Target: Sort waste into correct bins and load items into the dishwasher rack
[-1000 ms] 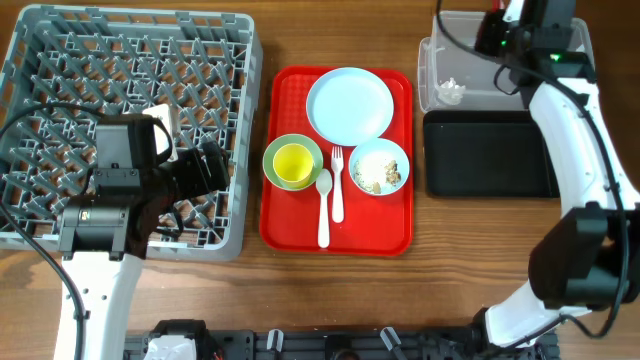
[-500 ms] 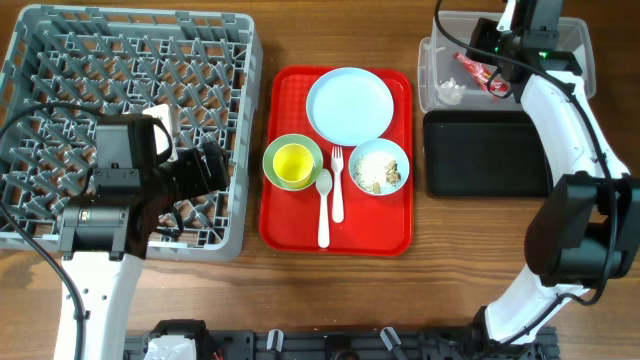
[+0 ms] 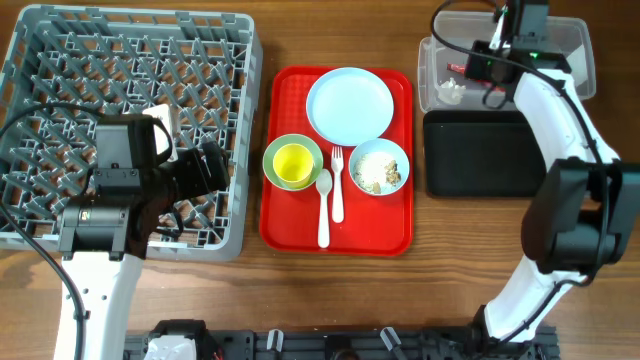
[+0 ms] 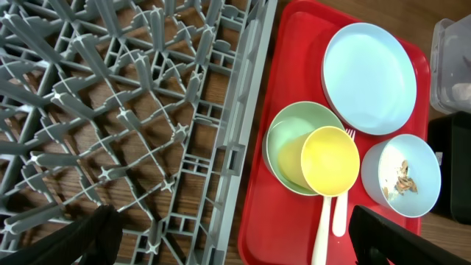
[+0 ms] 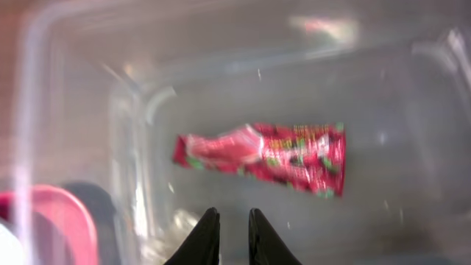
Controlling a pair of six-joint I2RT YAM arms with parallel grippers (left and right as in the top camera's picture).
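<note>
The red snack wrapper [image 5: 265, 158] lies loose on the floor of the clear tub [image 3: 570, 50], beside the white paper [image 3: 450, 92]. My right gripper [image 5: 234, 221] hovers over the tub just short of the wrapper, fingers nearly together and empty; it also shows in the overhead view [image 3: 480, 68]. My left gripper [image 4: 235, 246] is open and empty above the right edge of the grey rack [image 3: 130, 60]. The white plate [image 3: 350, 103], the green bowl [image 3: 275, 148] holding the yellow cup [image 3: 293, 165], the blue bowl [image 3: 380, 168] with crumbs, the fork [image 3: 338, 190] and the spoon [image 3: 323, 210] sit on the red tray.
The red tray [image 3: 290, 215] lies between the rack and the bins. The black tray [image 3: 490, 155] sits just in front of the clear tub. My right arm stretches along the table's right side.
The wrapper came into sight on the tub floor as my right gripper drew off it, then came down over it. The left arm has not moved.
</note>
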